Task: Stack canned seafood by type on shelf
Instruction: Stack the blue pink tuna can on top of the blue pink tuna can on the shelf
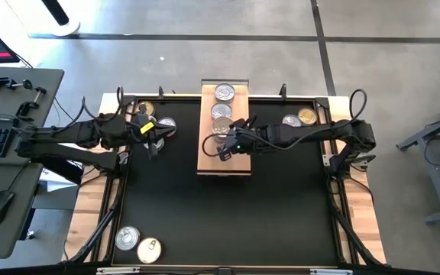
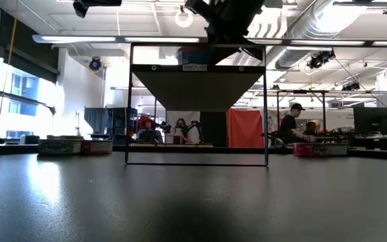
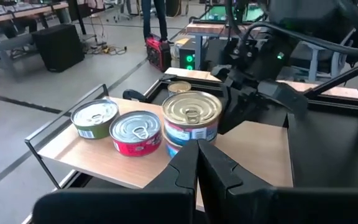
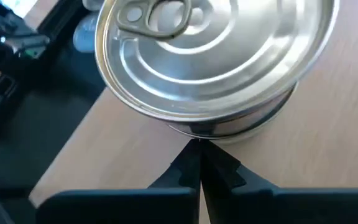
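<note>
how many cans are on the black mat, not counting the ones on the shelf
6. On the mat in the high view: two cans top left, two top right, two bottom left. The left arm may hide more.

My two arms are dark, near-black, built of slim tubular links joined by chunkier rounded housings. Black cables loop off the right arm near its base and run along the left arm's links. A yellow tag marks the left arm's wrist, and a small green light glows on the right arm's wrist. The left gripper [image 3: 197, 163] has matte black, angular, wedge-shaped fingers tapering to blunt tips. The right gripper [image 4: 199, 163] has the same black moulded fingers rising from a broad dark body.
</note>
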